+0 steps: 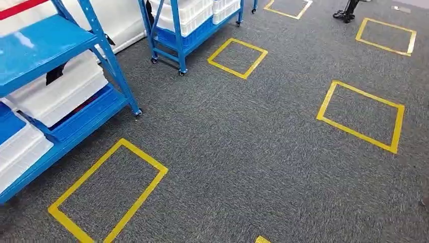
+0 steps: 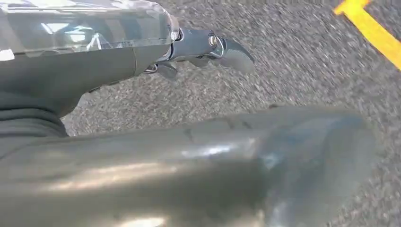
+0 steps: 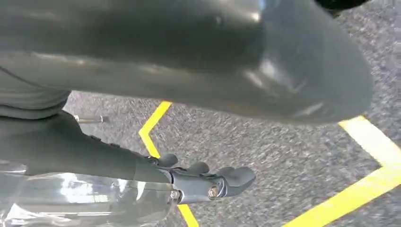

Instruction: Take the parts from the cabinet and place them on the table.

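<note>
Grey carpet floor (image 1: 253, 152) with yellow tape squares (image 1: 107, 192) marked across it; we see one at 7 o'clock, one near 12 (image 1: 238, 58), one at 3 (image 1: 360, 116), more at 1. Left to right in the head view: blue shelving unit (image 1: 60, 76) at 9–10 o'clock holding white bins (image 1: 66, 91) on its lower levels; whatever parts sit inside them we can't make out. Second blue rack on casters (image 1: 177, 35) at 11–12 o'clock, also loaded with white bins (image 1: 197, 12). Dark stand base (image 1: 345, 14) on the floor at 1 o'clock.

Left wrist view: our left hand (image 2: 203, 49) hangs over carpet, fingers (image 2: 234, 54) extended and apart, holding nothing. Yellow tape strip (image 2: 373, 30) on the floor past it.

Right wrist view: our right hand (image 3: 208, 182) likewise over carpet, fingers (image 3: 236, 177) straight, nothing in them. It sits above a yellow tape corner (image 3: 153, 123).
</note>
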Controlling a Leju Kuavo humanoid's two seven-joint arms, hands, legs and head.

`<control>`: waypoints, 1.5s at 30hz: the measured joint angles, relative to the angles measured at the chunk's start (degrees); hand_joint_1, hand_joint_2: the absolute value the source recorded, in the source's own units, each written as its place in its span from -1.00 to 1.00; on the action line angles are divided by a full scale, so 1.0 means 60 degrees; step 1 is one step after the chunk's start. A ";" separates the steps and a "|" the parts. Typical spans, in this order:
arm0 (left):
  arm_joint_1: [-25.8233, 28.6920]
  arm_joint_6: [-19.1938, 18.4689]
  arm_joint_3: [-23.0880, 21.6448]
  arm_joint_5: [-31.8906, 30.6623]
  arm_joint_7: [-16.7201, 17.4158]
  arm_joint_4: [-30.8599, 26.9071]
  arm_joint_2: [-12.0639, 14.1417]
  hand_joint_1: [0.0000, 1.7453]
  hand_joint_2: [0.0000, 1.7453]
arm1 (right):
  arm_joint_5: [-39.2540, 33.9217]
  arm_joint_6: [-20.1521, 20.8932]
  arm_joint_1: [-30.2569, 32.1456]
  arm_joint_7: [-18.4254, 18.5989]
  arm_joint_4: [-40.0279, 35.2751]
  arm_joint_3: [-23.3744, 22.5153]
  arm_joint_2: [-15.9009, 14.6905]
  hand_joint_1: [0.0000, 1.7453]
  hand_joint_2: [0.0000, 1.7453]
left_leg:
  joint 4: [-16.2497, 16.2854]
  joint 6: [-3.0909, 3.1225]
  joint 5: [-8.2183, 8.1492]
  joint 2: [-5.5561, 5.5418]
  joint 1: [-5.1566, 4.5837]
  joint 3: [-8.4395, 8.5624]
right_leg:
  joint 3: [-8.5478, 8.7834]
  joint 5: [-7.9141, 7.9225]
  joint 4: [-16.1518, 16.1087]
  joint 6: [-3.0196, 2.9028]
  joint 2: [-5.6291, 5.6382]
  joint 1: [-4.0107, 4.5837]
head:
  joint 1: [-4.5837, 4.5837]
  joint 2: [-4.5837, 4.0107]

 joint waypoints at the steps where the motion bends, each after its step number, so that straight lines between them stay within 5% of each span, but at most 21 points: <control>1: -0.0023 0.0004 0.0004 0.0007 0.0007 0.0000 0.0003 -1.00 -1.00 | 0.0000 0.0000 0.0022 0.0003 0.0000 0.0000 0.0000 -1.00 -1.00 | 0.0001 0.0030 0.0003 -0.0082 0.0000 -0.0035 | -0.0315 -0.0387 0.0662 0.0006 0.0267 -0.0011 | 0.0000 0.0000; 3: -0.0044 0.0004 0.0004 0.0007 0.0026 0.0000 -0.0004 -1.00 -1.00 | 0.0000 0.0004 0.0054 0.0004 0.0000 0.0000 0.0000 -1.00 -1.00 | 0.0012 0.0048 0.0010 -0.0313 -0.0020 -0.0073 | -0.1029 -0.1012 0.2123 0.0035 0.0425 -0.0015 | 0.0000 0.0000; 4: -0.0033 0.0004 0.0004 0.0011 0.0044 0.0000 -0.0007 -1.00 -1.00 | 0.0000 0.0004 0.0065 0.0007 0.0000 0.0000 0.0000 -1.00 -1.00 | 0.0021 0.0049 0.0012 -0.0461 -0.0027 -0.0066 | -0.1198 -0.0995 0.2429 0.0034 0.0437 -0.0015 | 0.0000 0.0000; 7: -0.0015 0.0004 0.0004 0.0022 0.0066 0.0000 -0.0015 -1.00 -1.00 | 0.0000 0.0004 0.0076 0.0014 0.0000 0.0000 -0.0007 -1.00 -1.00 | 0.0079 0.0009 -0.0010 -0.0890 -0.0016 -0.0016 | -0.0459 0.0225 0.0737 -0.0011 0.0556 -0.0031 | 0.0000 0.0000; 8: -0.0022 0.0004 0.0004 0.0004 0.0066 0.0000 -0.0018 -1.00 -1.00 | 0.0000 0.0004 0.0076 0.0011 0.0000 0.0000 -0.0022 -1.00 -1.00 | 0.0124 -0.0032 -0.0036 -0.1017 -0.0009 -0.0013 | -0.0054 0.0635 -0.0180 -0.0036 0.0816 -0.0055 | 0.0003 0.0000; 9: -0.0020 0.0004 0.0004 -0.0004 0.0069 0.0000 -0.0022 -1.00 -1.00 | 0.0000 0.0015 0.0097 0.0018 0.0015 0.0000 -0.0036 -1.00 -1.00 | 0.0158 -0.0112 -0.0047 -0.1094 -0.0034 -0.0100 | 0.0027 0.0430 -0.0366 -0.0032 0.1376 -0.0091 | 0.0004 0.0000; 13: 0.0008 -0.0004 0.0004 -0.0022 0.0051 0.0004 -0.0022 -1.00 -1.00 | 0.0033 0.0025 0.0037 0.0015 0.0015 0.0004 -0.0033 -1.00 -1.00 | 0.0125 -0.0358 0.0024 -0.1476 -0.0005 -0.0219 | 0.0025 0.0525 -0.0458 -0.0217 0.0971 -0.0046 | 0.0000 0.0000; 16: -0.0019 0.0000 0.0004 -0.0007 0.0000 0.0000 -0.0029 -1.00 -1.00 | 0.0058 0.0044 0.0069 0.0004 0.0015 0.0004 -0.0029 -1.00 -1.00 | 0.1154 -0.0454 -0.0629 -0.0386 -0.0022 -0.0676 | 0.0078 0.0553 -0.0576 -0.0429 0.0554 -0.0067 | -0.0004 0.0000; 18: -0.0032 0.0004 0.0004 0.0000 -0.0033 0.0000 -0.0029 -1.00 -1.00 | 0.0077 0.0051 0.0109 -0.0004 0.0018 0.0004 -0.0033 -1.00 -1.00 | 0.2844 -0.0532 -0.1379 -0.0236 0.0019 -0.1503 | 0.0069 0.0526 -0.0571 -0.0460 0.0243 -0.0018 | -0.0004 0.0000; 19: -0.0026 0.0004 0.0004 0.0007 -0.0036 0.0000 -0.0029 -1.00 -1.00 | 0.0084 0.0051 0.0113 -0.0007 0.0018 0.0004 -0.0033 -1.00 -1.00 | 0.3280 -0.0555 -0.1434 -0.0218 0.0025 -0.1725 | 0.0072 0.0514 -0.0568 -0.0464 0.0101 -0.0006 | -0.0004 0.0000; 22: 0.0021 0.0011 0.0004 0.0015 -0.0036 0.0000 -0.0029 -1.00 -1.00 | 0.0087 0.0055 0.0091 -0.0011 0.0018 0.0011 -0.0033 -1.00 -1.00 | 0.1828 -0.0511 -0.0489 -0.0092 0.0020 -0.0976 | 0.0167 0.0448 -0.0568 -0.0426 -0.0247 0.0008 | -0.0004 0.0000; 24: 0.0005 0.0018 0.0004 0.0015 -0.0040 0.0000 -0.0026 -1.00 -1.00 | 0.0087 0.0055 0.0089 -0.0015 0.0015 0.0015 -0.0033 -1.00 -1.00 | 0.0221 -0.0333 -0.0039 0.0654 -0.0078 -0.0138 | 0.0275 0.0380 -0.0572 -0.0350 -0.0465 0.0037 | 0.0000 0.0000; 29: 0.0032 0.0018 0.0004 0.0004 -0.0047 0.0000 -0.0026 -1.00 -1.00 | 0.0091 0.0055 -0.0047 0.0000 0.0000 0.0022 -0.0029 -1.00 -1.00 | 0.0036 -0.0028 0.0028 0.0154 -0.0089 -0.0111 | 0.0411 0.0288 -0.0636 -0.0077 -0.0913 0.0125 | -0.0004 0.0000; 32: 0.0007 0.0015 0.0007 -0.0022 -0.0036 0.0004 -0.0051 -1.00 -1.00 | 0.0091 0.0055 -0.0001 0.0026 -0.0004 0.0022 -0.0044 -1.00 -1.00 | -0.0048 0.0078 0.0118 -0.0112 -0.0021 -0.0077 | -0.0209 -0.0607 0.0796 -0.0005 0.0311 0.0004 | 0.0004 0.0000; 34: -0.0002 0.0004 0.0004 -0.0029 -0.0036 0.0000 -0.0055 -1.00 -1.00 | 0.0087 0.0055 0.0025 0.0033 0.0000 0.0022 -0.0044 -1.00 -1.00 | -0.0044 0.0086 0.0115 -0.0344 -0.0037 -0.0083 | -0.0963 -0.1121 0.2237 0.0029 0.0436 -0.0014 | 0.0004 0.0000; 36: 0.0013 0.0004 0.0004 -0.0029 -0.0036 0.0004 -0.0055 -1.00 -1.00 | 0.0087 0.0055 0.0030 0.0036 0.0000 0.0022 -0.0044 -1.00 -1.00 | -0.0038 0.0077 0.0109 -0.0634 -0.0038 -0.0036 | -0.1098 -0.0697 0.2205 0.0031 0.0447 -0.0016 | 0.0004 0.0000; 38: 0.0014 0.0000 0.0004 -0.0033 -0.0036 0.0000 -0.0055 -1.00 -1.00 | 0.0084 0.0055 0.0046 0.0051 0.0000 0.0022 -0.0051 -1.00 -1.00 | -0.0007 0.0031 0.0078 -0.0926 -0.0032 0.0021 | -0.0463 0.0369 0.0591 -0.0007 0.0604 -0.0037 | 0.0004 0.0000; 39: 0.0008 -0.0007 0.0004 -0.0037 -0.0036 0.0000 -0.0055 -1.00 -1.00 | 0.0084 0.0051 0.0056 0.0051 0.0000 0.0022 -0.0062 -1.00 -1.00 | 0.0023 -0.0006 0.0053 -0.1039 -0.0030 0.0020 | -0.0144 0.0775 -0.0228 -0.0036 0.0907 -0.0065 | 0.0007 0.0000; 40: -0.0008 -0.0026 0.0004 -0.0044 -0.0036 0.0000 -0.0055 -1.00 -1.00 | 0.0073 0.0044 0.0093 0.0084 0.0018 0.0022 -0.0080 -1.00 -1.00 | 0.0051 -0.0056 0.0034 -0.1111 -0.0073 -0.0020 | -0.0097 0.0632 -0.0414 -0.0027 0.1283 -0.0059 | 0.0007 0.0000; 44: 0.0046 -0.0200 0.0000 -0.0127 -0.0018 0.0003 -0.0051 -1.00 -1.00 | 0.0040 0.0000 0.0023 0.0109 0.0018 0.0022 -0.0076 -1.00 -1.00 | 0.0028 -0.0297 0.0070 -0.1470 -0.0029 -0.0154 | -0.0077 0.0727 -0.0512 -0.0226 0.0897 -0.0021 | 0.0004 0.0000; 45: 0.0055 -0.0248 0.0000 -0.0135 -0.0018 0.0004 0.0004 -1.00 -1.00 | 0.0022 0.0000 0.0022 0.0120 0.0018 0.0022 -0.0018 -1.00 -1.00 | 0.0157 -0.0327 -0.0011 -0.1161 -0.0022 -0.0146 | -0.0045 0.0769 -0.0590 -0.0314 0.0740 -0.0072 | 0.0004 0.0000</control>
